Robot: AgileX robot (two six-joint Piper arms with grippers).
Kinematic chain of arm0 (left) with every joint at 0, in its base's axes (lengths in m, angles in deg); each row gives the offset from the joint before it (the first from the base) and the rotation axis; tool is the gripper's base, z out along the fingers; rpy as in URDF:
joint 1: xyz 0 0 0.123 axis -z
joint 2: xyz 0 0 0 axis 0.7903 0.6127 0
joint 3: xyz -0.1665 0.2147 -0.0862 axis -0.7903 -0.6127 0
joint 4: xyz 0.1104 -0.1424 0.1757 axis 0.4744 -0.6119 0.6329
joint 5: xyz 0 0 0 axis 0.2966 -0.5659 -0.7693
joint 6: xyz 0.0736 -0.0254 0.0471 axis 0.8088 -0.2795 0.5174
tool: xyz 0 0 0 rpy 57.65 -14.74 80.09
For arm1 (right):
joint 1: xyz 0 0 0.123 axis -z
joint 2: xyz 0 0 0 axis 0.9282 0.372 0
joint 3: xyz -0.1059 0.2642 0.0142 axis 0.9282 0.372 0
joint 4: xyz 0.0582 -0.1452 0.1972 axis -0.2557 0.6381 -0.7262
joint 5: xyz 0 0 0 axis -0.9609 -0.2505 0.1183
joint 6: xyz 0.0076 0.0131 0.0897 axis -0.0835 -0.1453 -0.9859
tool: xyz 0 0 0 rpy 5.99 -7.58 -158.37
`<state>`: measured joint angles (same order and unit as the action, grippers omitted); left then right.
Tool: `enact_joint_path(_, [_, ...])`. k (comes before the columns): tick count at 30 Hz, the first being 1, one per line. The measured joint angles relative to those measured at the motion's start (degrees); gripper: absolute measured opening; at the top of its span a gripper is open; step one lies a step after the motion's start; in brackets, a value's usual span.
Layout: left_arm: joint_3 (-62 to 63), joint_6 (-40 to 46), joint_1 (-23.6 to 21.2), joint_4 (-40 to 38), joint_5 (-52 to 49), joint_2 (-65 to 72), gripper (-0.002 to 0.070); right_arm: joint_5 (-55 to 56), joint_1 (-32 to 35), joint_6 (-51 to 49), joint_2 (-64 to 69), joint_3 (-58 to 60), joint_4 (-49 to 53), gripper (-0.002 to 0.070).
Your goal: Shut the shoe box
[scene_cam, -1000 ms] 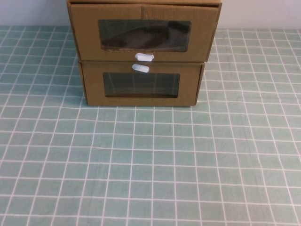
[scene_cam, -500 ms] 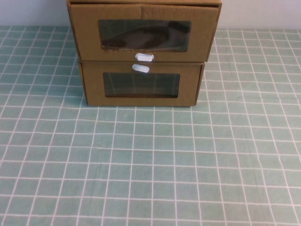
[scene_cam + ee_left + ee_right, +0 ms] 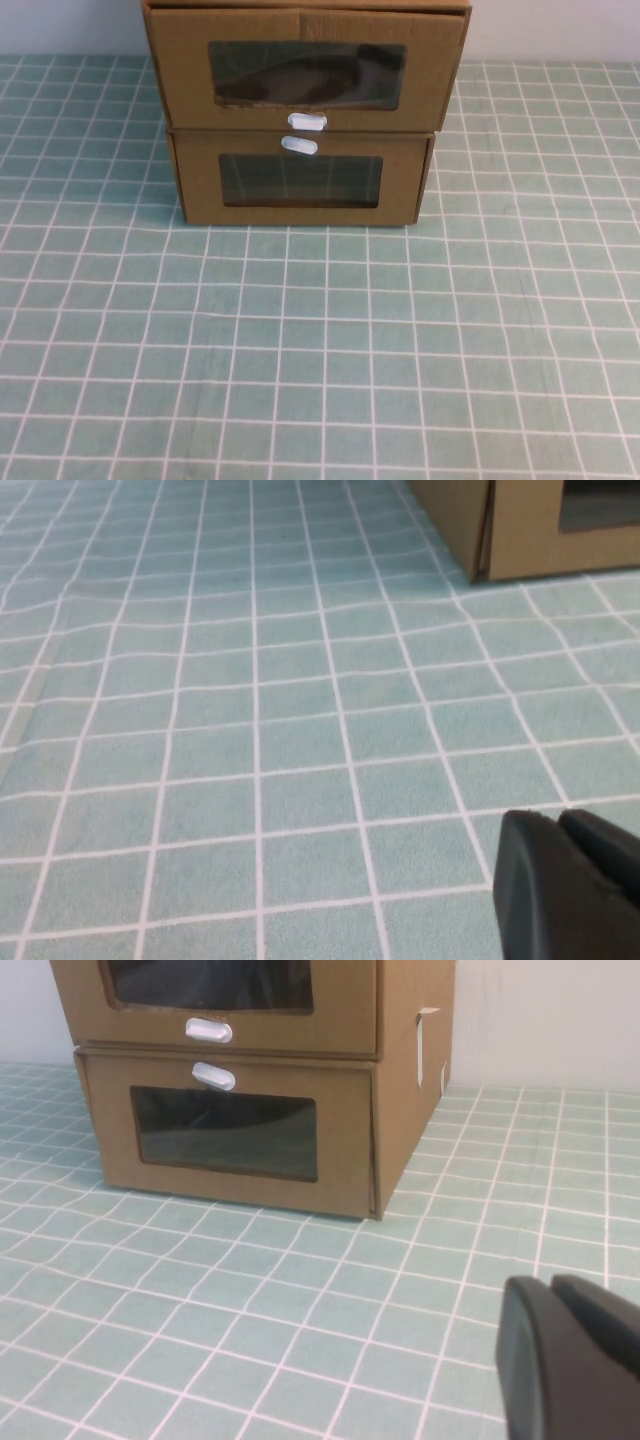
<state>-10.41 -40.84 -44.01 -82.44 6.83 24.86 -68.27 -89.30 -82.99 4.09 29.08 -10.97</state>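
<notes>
Shoe box [image 3: 305,75] far beyond both grippers

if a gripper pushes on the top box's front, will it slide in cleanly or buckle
The shoe box looks like stiff corrugated cardboard, so it should probably slide. Its clear window likely flexes; pushing the cardboard border seems safer. It sits on the lower box, which might shift. Left gripper and right gripper are away from both.

A brown cardboard box [image 3: 305,180] with a clear window and a white tab [image 3: 299,145] above it sat on the tabletop [image 3: 320,350], which wore a green checked cloth.
</notes>
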Motion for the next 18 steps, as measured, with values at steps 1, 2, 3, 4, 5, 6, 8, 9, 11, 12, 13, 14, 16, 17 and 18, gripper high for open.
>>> enact_joint_path(1, [0.0,-0.11,0.0,0.26,-0.48,0.0,-0.0004,0.0,0.0,0.0,0.0,0.0,0.0,-0.0013])
enact_joint_path(2, [0.0,-0.12,0.0,0.43,-0.6,0.0,-0.0004,0.0,0.0,0.0,0.0,0.0,0.0,-0.0013])
enact_joint_path(3, [0.0,-0.12,-0.04,0.52,-0.6,0.0,-0.0004,0.0,0.0,0.0,0.0,0.0,0.0,-0.0013])
enact_joint_path(4, [0.0,-0.22,-0.15,0.52,-0.6,0.0,-0.0004,0.0,0.0,0.0,0.0,0.0,0.0,-0.0013])
enact_joint_path(5, [0.0,-0.22,-0.14,0.56,-0.69,0.0,-0.0004,0.0,0.0,0.0,0.0,0.0,0.0,-0.0013])
enact_joint_path(6, [0.0,-0.34,-0.14,0.56,-0.69,0.0,-0.0004,0.0,0.0,0.0,0.0,0.0,0.0,-0.0013])
enact_joint_path(8, [0.0,-0.34,-0.14,0.66,-0.83,0.0,-0.0004,0.0,0.0,0.0,0.0,0.0,0.0,-0.0013])
enact_joint_path(9, [0.0,-0.34,-0.14,0.66,-0.83,0.0,-0.0004,0.0,0.0,0.0,0.0,0.0,0.0,-0.0013])
enact_joint_path(11, [0.0,-0.34,-0.14,0.66,-0.83,0.0,-0.0004,0.0,0.0,0.0,0.0,0.0,0.0,-0.0013])
enact_joint_path(12, [0.0,-0.44,-0.14,0.66,-0.83,-0.03,-0.0004,0.0,0.0,0.0,0.0,0.0,0.0,-0.0013])
enact_joint_path(13, [0.0,-0.44,-0.14,0.66,-0.83,-0.03,-0.0004,0.0,0.0,0.0,0.0,0.0,0.0,-0.0013])
enact_joint_path(14, [0.0,-0.44,-0.14,0.66,-0.83,-0.03,-0.0004,0.0,0.0,0.0,0.0,0.0,0.0,-0.0013])
enact_joint_path(16, [0.0,-0.44,-0.14,0.66,-0.83,-0.03,-0.0004,0.0,0.0,0.0,0.0,0.0,0.0,-0.0013])
enact_joint_path(17, [0.0,-0.44,-0.14,0.66,-0.83,-0.03,-0.0004,0.0,0.0,0.0,0.0,0.0,0.0,-0.0013])
enact_joint_path(18, [0.0,-0.55,-0.14,0.66,-0.83,-0.03,-0.0004,0.0,0.0,0.0,0.0,0.0,0.0,-0.0013])
